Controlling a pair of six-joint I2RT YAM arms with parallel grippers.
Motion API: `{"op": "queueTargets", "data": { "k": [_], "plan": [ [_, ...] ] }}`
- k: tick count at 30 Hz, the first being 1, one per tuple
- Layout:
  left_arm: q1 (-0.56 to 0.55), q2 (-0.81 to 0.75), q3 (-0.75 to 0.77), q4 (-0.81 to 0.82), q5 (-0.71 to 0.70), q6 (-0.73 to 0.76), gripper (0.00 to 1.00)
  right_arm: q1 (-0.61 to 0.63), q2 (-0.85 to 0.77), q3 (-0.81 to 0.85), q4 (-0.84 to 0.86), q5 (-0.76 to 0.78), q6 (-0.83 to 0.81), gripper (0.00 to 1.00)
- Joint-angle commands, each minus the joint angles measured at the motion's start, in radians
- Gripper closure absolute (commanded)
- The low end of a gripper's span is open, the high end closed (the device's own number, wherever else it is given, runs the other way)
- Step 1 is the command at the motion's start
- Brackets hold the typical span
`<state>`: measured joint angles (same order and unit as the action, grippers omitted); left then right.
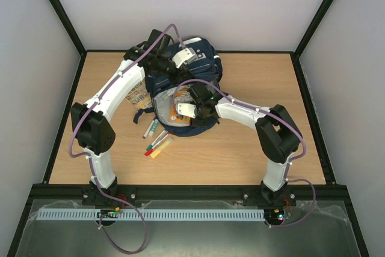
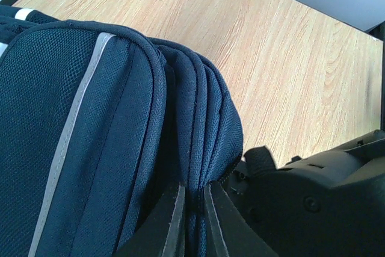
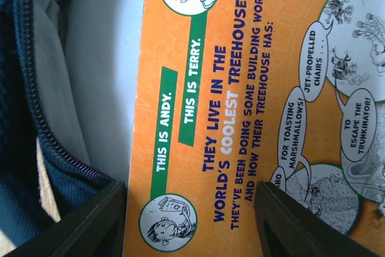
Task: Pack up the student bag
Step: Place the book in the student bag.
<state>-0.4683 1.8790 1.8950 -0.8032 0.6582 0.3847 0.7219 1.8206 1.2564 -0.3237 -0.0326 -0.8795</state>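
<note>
- The wooden table (image 1: 271,88) carries the student bag (image 1: 209,64) at its far middle, with the mouth unzipped toward the arms.
- An orange book (image 3: 198,88) lies in that mouth.
- My left gripper (image 2: 192,197) pinches the bag's folded edge tight.
- My right gripper (image 3: 192,215) hangs over the book, jaws apart and gripping nothing.
- Loose pens (image 1: 153,139) lie just left of the bag.

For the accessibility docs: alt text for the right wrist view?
An orange cartoon book lies in the open bag, text facing the camera. The right hand hovers over it, fingers apart.
</note>
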Motion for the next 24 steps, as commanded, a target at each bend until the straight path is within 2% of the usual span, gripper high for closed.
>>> {"op": "queueTargets", "data": {
  "k": [1,5,16,18,20,24],
  "plan": [
    [-0.013,-0.043,0.031,0.033,0.095,-0.014,0.98,0.011,0.052,0.060,0.022,0.056,-0.031,0.41],
    [-0.013,-0.051,0.027,0.032,0.092,-0.014,0.98,0.004,0.102,0.094,0.072,0.169,-0.028,0.42],
    [-0.016,-0.076,0.009,0.018,0.091,-0.006,0.97,-0.091,0.198,0.267,0.129,0.294,0.013,0.45],
    [-0.016,-0.079,0.008,0.017,0.086,-0.004,0.97,-0.090,0.201,0.282,0.099,0.281,0.025,0.45],
    [-0.016,-0.080,0.007,0.015,0.083,-0.002,0.98,-0.087,0.168,0.273,0.042,0.203,0.018,0.45],
    [-0.016,-0.079,0.005,0.013,0.081,0.001,0.98,-0.055,0.081,0.179,0.012,0.119,-0.044,0.44]
  ]
}}
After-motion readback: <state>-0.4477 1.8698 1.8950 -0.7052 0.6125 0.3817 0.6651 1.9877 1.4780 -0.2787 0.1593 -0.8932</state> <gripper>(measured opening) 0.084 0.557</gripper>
